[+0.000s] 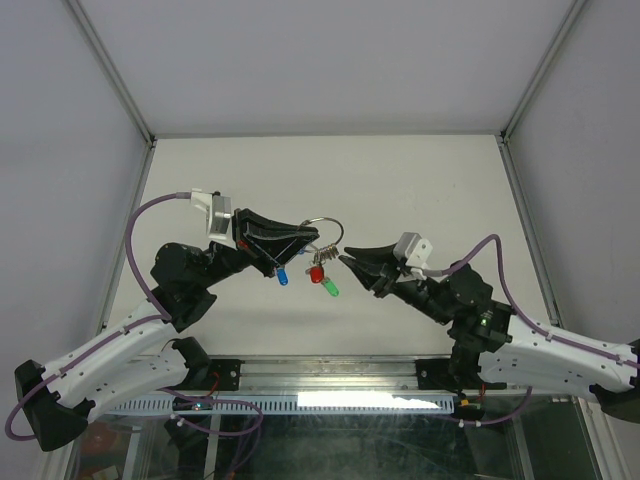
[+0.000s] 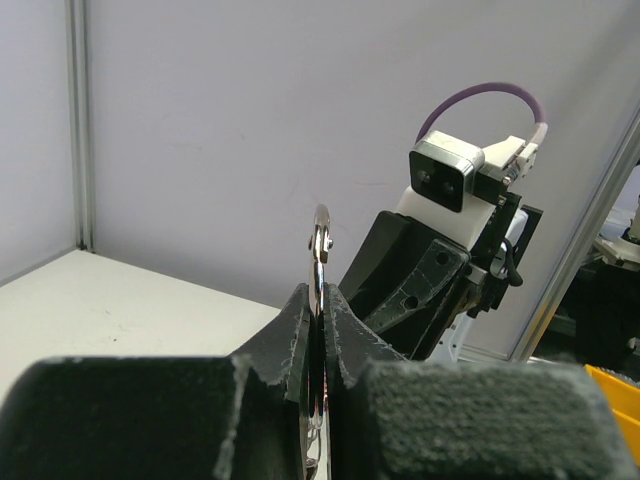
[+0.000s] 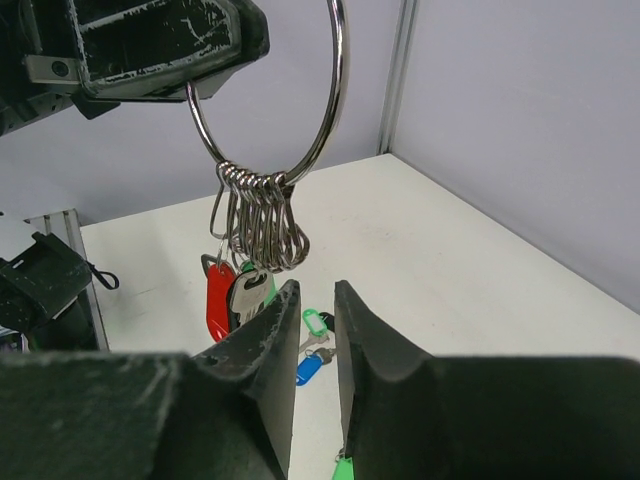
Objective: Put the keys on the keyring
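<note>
My left gripper (image 1: 303, 238) is shut on the rim of the keyring (image 1: 320, 230), a thin silver wire ring held above the table; its fingers (image 2: 300, 325) pinch the ring (image 2: 320, 245) edge-on. A bunch of silver clips (image 3: 262, 215) hangs from the ring (image 3: 338, 90), carrying a red-capped key (image 3: 218, 300) and a silver key (image 3: 248, 292). My right gripper (image 3: 315, 300) stands open just below and beside that bunch, nothing between its fingers. From above it (image 1: 346, 258) points at the hanging silver clips. Green-capped (image 3: 316, 322) and blue-capped (image 3: 309, 368) keys lie on the table below.
The white table (image 1: 420, 190) is closed in by grey walls with metal corner posts (image 1: 110, 70). Another green cap (image 3: 343, 468) shows at the bottom edge of the right wrist view. The right arm's wrist camera (image 2: 445, 175) faces my left gripper closely.
</note>
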